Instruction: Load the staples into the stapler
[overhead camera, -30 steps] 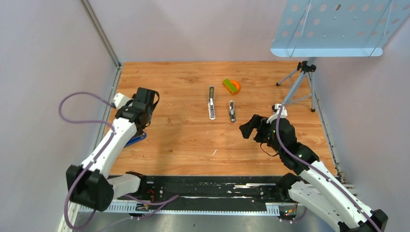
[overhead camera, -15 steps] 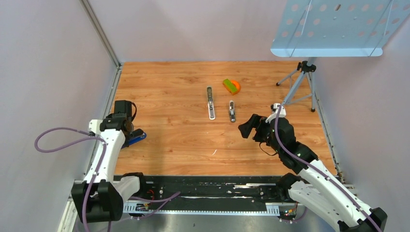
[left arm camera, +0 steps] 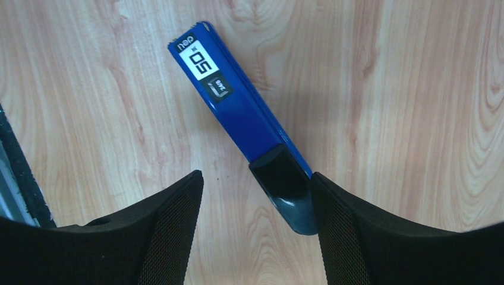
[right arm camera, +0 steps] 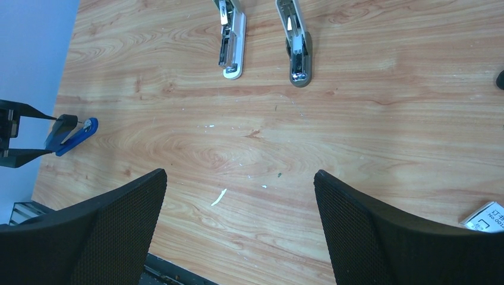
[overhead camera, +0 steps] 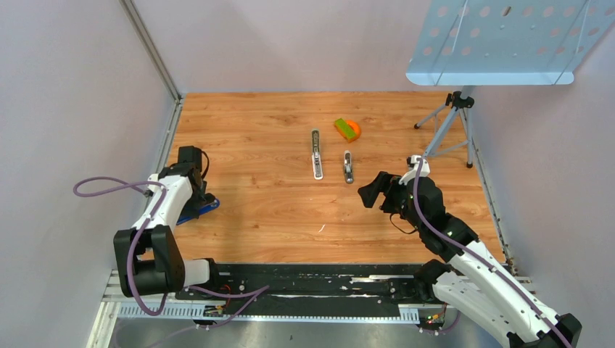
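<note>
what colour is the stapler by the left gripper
Blue stapler, black end; left wrist view shows it best.

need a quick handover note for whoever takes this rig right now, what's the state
Left gripper: open and empty, low over the blue stapler at the table's left edge, fingers either side of its black end; contact cannot be told.
Right gripper: open and empty, above bare wood right of centre.
White stapler and grey stapler lie side by side at the far middle.
A white box of staples lies near the right arm.
Staples: seen in the right wrist view.
Done: nothing is loaded or held.
Left: fetch the staples, grip a stapler, load it.
</note>
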`<state>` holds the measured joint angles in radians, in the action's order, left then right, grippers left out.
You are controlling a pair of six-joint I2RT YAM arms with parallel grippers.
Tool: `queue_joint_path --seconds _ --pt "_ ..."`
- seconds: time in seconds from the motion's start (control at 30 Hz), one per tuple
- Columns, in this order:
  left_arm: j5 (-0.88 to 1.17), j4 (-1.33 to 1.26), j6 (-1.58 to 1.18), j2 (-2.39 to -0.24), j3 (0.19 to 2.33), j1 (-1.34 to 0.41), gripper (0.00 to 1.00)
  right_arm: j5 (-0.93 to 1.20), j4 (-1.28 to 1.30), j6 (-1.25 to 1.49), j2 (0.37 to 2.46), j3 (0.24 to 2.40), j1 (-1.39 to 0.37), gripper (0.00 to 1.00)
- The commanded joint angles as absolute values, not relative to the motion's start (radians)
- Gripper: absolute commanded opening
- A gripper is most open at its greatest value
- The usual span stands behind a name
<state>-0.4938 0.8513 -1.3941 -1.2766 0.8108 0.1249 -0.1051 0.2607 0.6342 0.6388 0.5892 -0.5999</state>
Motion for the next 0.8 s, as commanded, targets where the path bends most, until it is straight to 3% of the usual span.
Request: queue_joint_path --seconds 0.0,0.33,0.77 --pt "-0.470 0.833 -1.361 -1.319 0.844 0.135 0.69 -0.103 0.258 0.621 0.643 0.592 -0.595 0.97" --pt "-0.451 0.830 -1.346 -1.382 0.864 0.136 0.72 -0.108 0.258 0.613 0.646 0.590 -0.596 0.97" --pt "-0.408 0.831 -1.281 -1.368 0.876 0.136 0.31 -0.104 0.255 0.622 0.636 0.576 -0.596 0.97"
